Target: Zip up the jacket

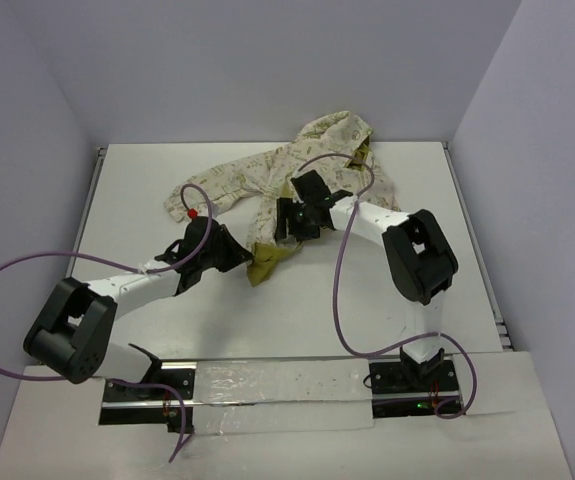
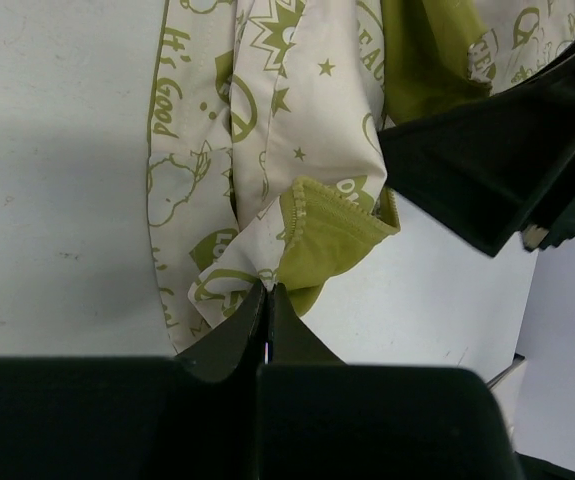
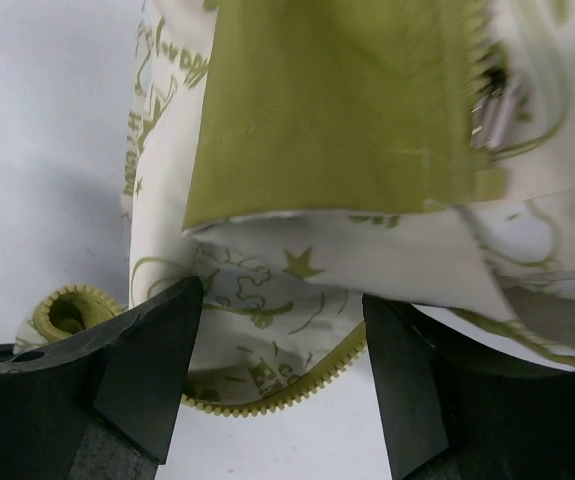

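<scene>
Cream jacket (image 1: pixel 267 178) hem is pinched by the left gripper (image 2: pixel 267 297); the right gripper (image 3: pixel 282 310), fingers wide, should close squarely on the zipper edge.

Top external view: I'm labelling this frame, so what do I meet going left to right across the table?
In order: left arm's elbow → left gripper, shut on the hem of the jacket → right gripper, open → right arm's elbow.

Robotics laboratory cell: bare grey walls (image 1: pixel 267 60) enclosed a white table (image 1: pixel 297 320) carrying the bolted left arm (image 1: pixel 132 283) and right arm (image 1: pixel 417 260).
</scene>
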